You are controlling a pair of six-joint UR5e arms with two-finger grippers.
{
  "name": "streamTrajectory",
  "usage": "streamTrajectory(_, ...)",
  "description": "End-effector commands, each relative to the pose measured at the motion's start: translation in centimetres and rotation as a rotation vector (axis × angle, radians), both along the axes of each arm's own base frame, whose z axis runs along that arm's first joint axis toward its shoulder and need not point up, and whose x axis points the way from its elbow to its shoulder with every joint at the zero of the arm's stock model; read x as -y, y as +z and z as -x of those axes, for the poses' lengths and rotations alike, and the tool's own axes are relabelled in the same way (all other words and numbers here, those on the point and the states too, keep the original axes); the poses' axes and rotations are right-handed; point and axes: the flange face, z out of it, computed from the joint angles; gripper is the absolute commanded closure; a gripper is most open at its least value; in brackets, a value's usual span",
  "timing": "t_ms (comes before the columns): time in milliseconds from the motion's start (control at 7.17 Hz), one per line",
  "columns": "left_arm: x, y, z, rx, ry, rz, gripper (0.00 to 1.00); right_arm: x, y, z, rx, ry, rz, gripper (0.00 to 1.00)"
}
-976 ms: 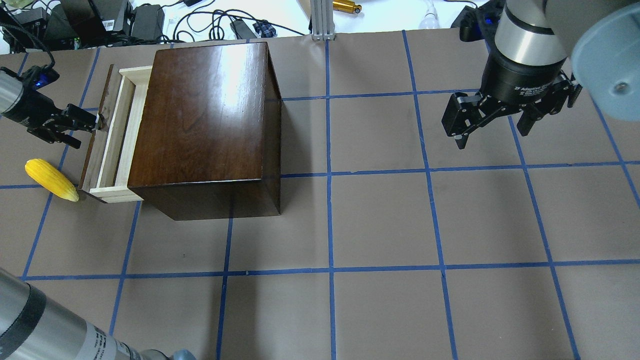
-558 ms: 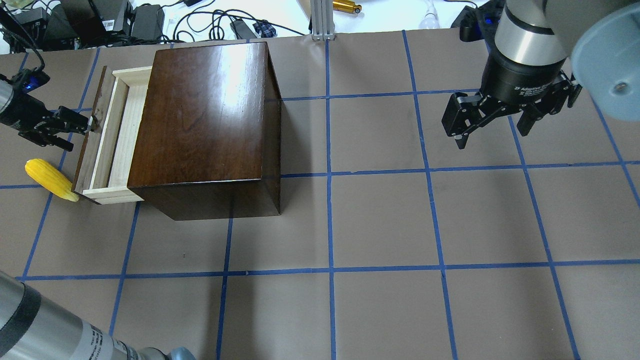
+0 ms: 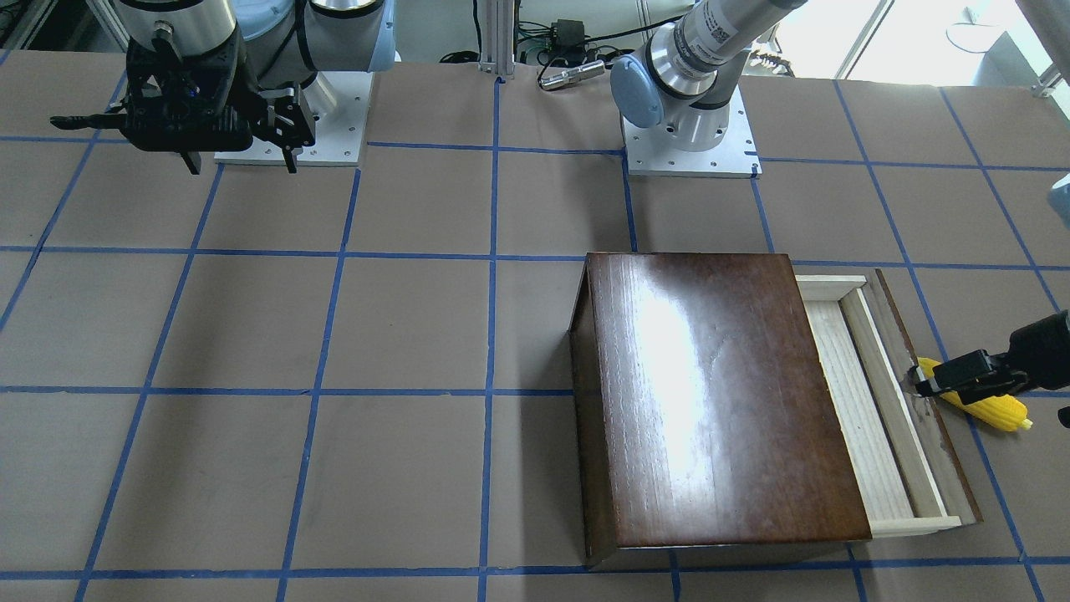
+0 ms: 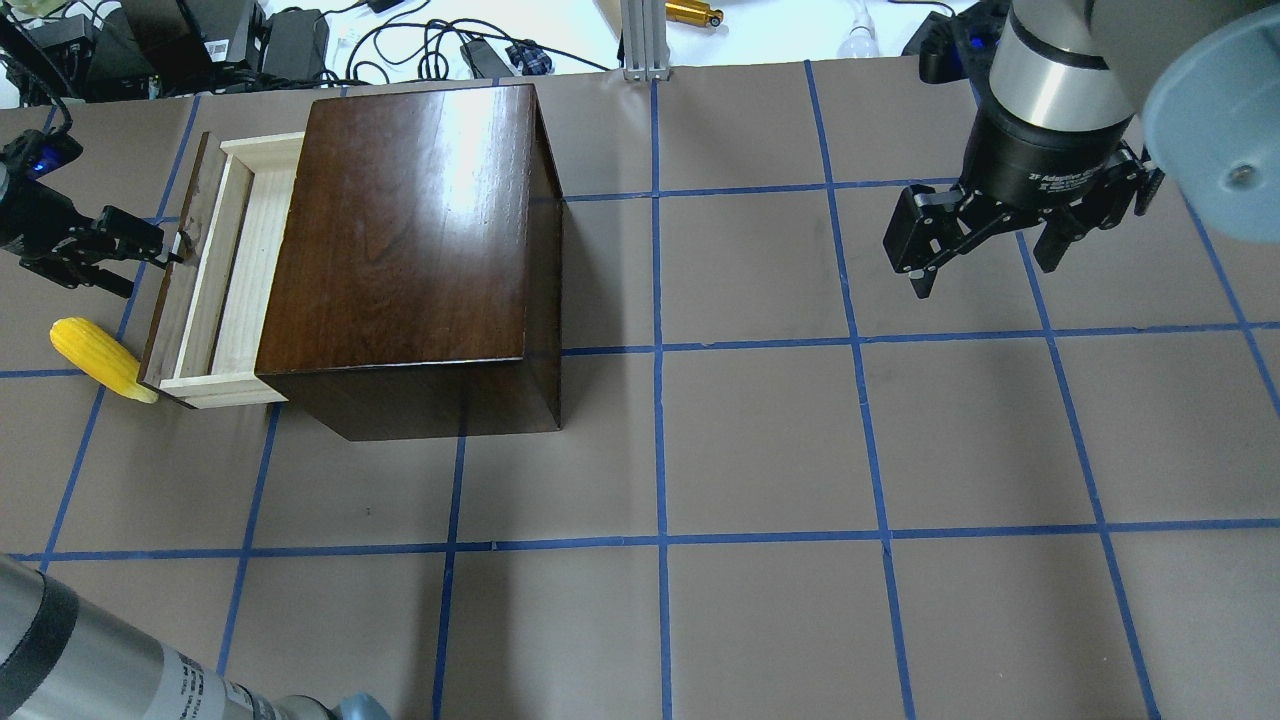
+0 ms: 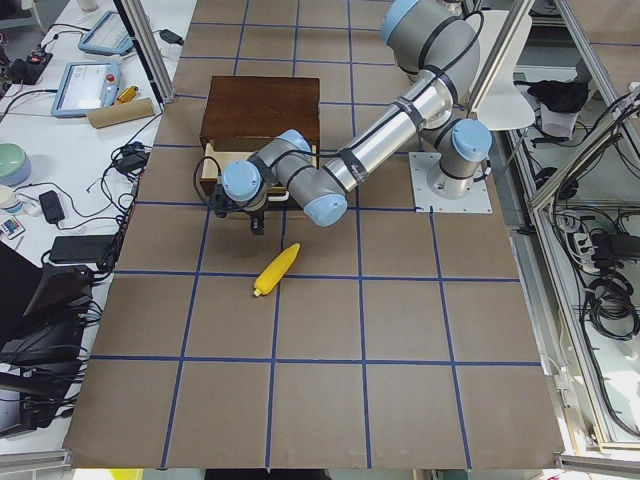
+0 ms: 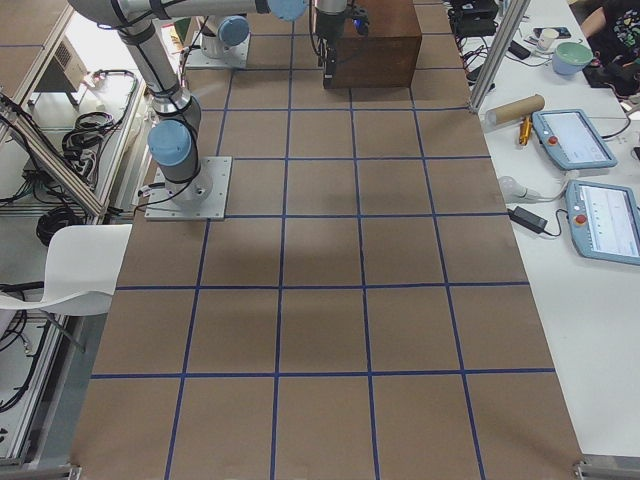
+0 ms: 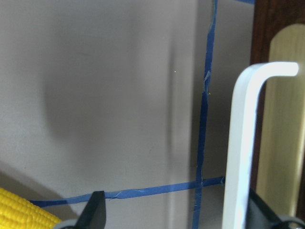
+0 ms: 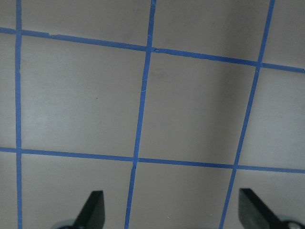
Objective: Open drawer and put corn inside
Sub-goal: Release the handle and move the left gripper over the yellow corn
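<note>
I've got the drawer [image 4: 235, 270] partly out, left tool [image 4: 145, 268] released astride its pull [image 7: 240, 143], right tool [image 4: 985, 275] released well away, and the corn [image 4: 100, 358] lies on the bench [image 4: 760, 450] beside the drawer front, not yet picked up.

View from above of a brown bench [image 4: 760, 440] marked into squares with blue tape [image 4: 660, 350]. In the upper left of the frame sits a dark glossy wooden box [image 4: 410, 240]. Its drawer [image 4: 215, 270] stands partly out towards the left edge, showing a pale wood interior behind a dark front panel. The left tool [image 4: 145, 268], black, reaches in from the left edge, fingers apart, its upper finger at the small pull on the panel. A yellow corn [image 4: 100, 358] lies on the bench below that tool, one end just beside the drawer's lower corner. In the upper right, the right tool [image 4: 985, 275] hangs over bare bench, fingers spread. Cables [image 4: 400, 40] clutter the top edge.
</note>
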Motion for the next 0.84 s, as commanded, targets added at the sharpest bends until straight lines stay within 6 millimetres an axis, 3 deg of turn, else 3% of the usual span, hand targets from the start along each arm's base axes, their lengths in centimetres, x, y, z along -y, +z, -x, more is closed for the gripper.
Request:
streamTrajectory(0,-0.2,4.8,-0.3,0.051,0.003,0.055,0.00,0.0,0.0,0.0,0.001,0.000,0.000,0.00)
streamTrajectory(139,-0.5,5.9,-0.7,0.070,0.008,0.074,0.00,0.0,-0.1,0.0,0.001,0.000,-0.001,0.00)
streamTrajectory(418,-2.2,5.8,-4.4,0.184,0.034,0.013,0.00,0.0,0.0,0.0,-0.001,0.000,0.000,0.00)
streamTrajectory(697,-3.2,2.5,-7.9,0.291,0.050,-0.031,0.00,0.0,-0.1,0.0,0.001,0.000,-0.001,0.00)
